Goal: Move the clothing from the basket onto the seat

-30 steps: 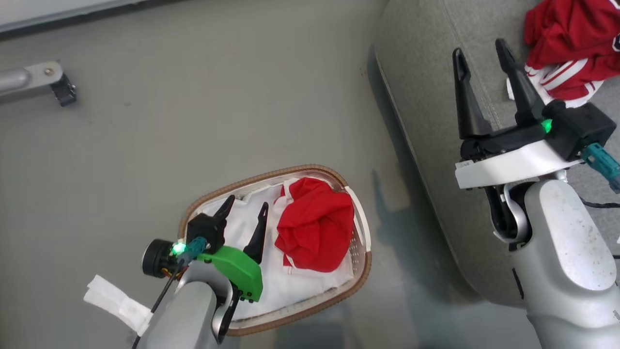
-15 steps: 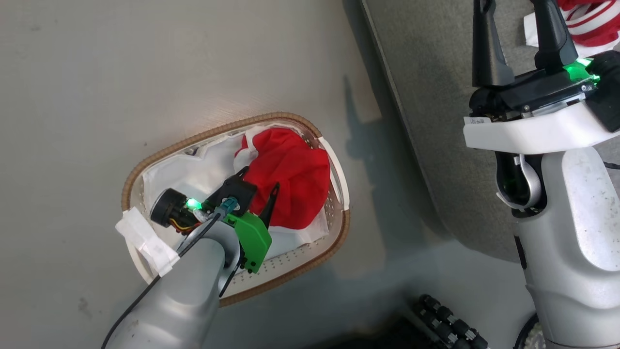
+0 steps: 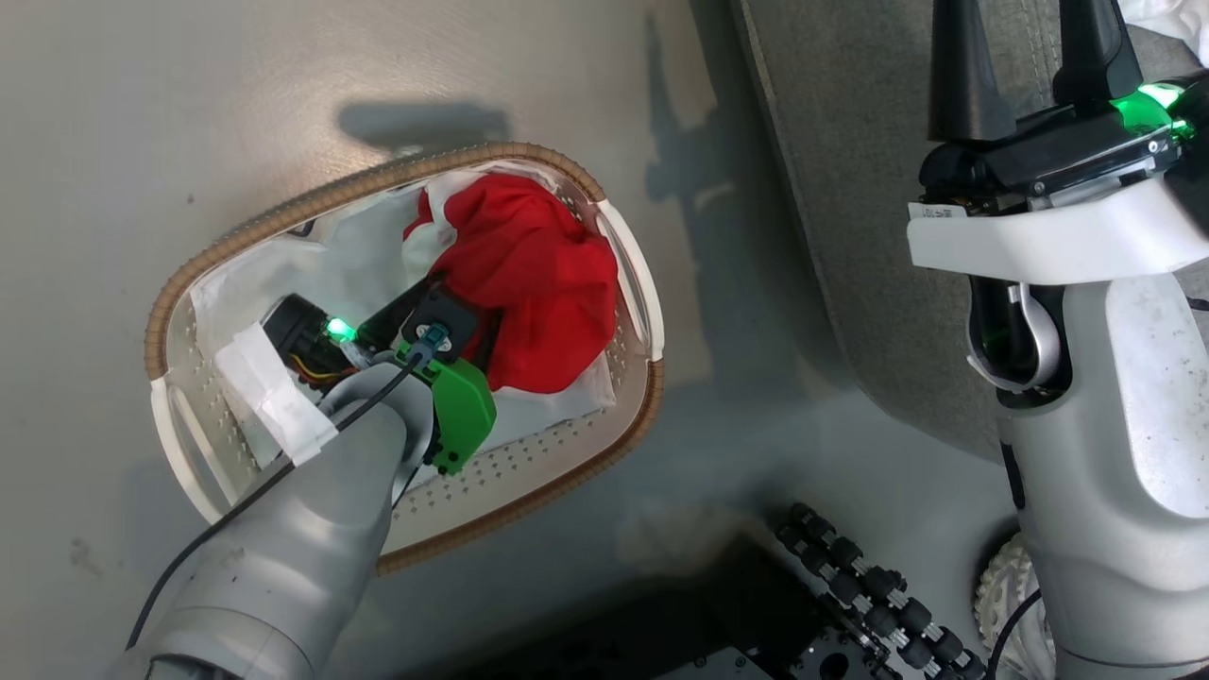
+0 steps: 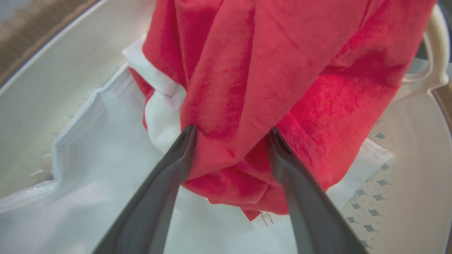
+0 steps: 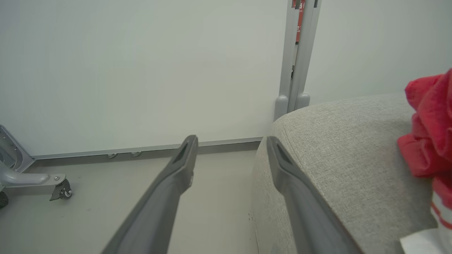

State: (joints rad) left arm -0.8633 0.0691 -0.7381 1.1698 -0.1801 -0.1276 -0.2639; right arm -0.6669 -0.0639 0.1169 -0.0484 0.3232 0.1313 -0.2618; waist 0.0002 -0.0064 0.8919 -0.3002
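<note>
The left end effector [image 4: 232, 130] (spread) straddles clothing [image 4: 282, 70] in basket [image 3: 378, 179].

We see a crumpled red garment [image 3: 529, 274] (white trim along one edge) bunched at the end of the oval laundry basket [image 3: 538, 453] nearer the sofa cushion [image 3: 850, 189]. The basket is off-white and perforated, with a brown woven rim, and stands on the floor. On the grey fabric cushion a second red garment [image 5: 427, 141] with white striped trim lies heaped.
</note>
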